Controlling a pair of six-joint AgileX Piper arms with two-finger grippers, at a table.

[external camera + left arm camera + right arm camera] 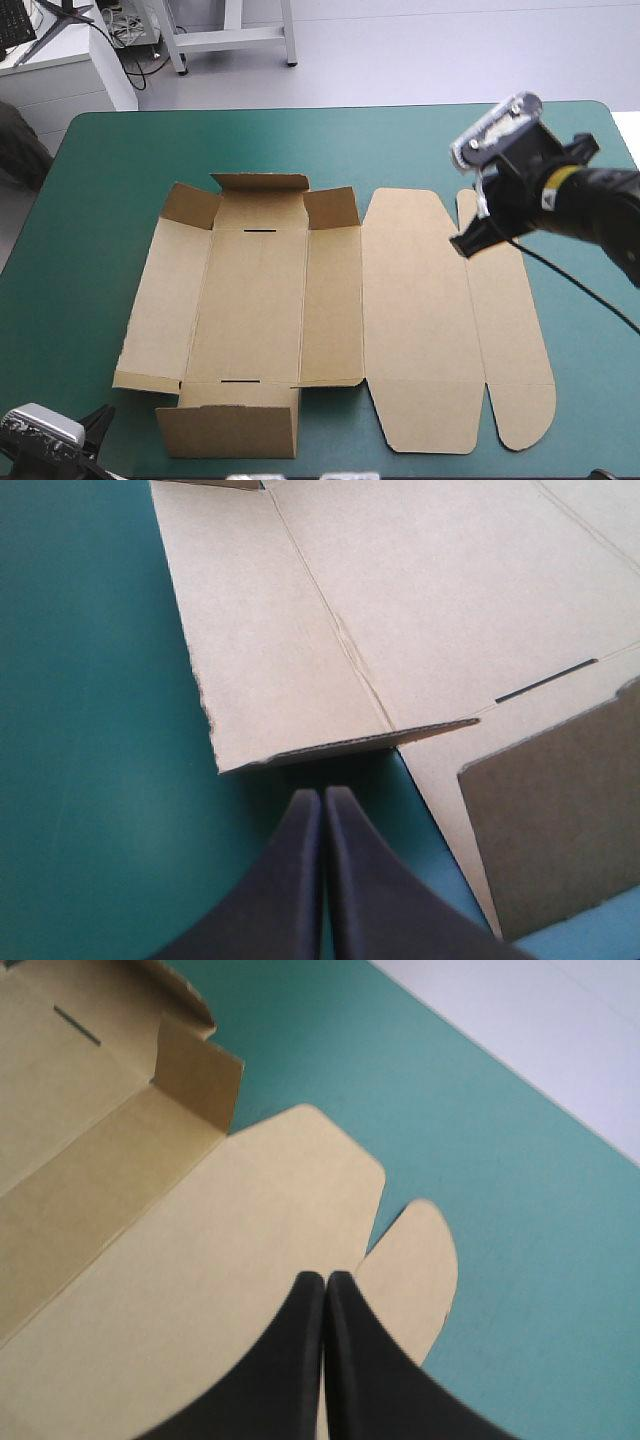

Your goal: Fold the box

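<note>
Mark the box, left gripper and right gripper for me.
box (pixel 255 300): high view, middle of its flat base panel.
left gripper (pixel 322 795): left wrist view, tip where the shut jaws meet.
right gripper (pixel 325 1278): right wrist view, tip where the shut jaws meet.

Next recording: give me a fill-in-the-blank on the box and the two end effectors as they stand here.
1. The box is a sheet of ____ board lying on the table.
2. The left end effector, at the box's near left corner, is ____.
3. The right end effector is shut and holds ____.
4. The box's raised walls are on its ____ half.
Missing words: brown; shut; nothing; left.
</note>
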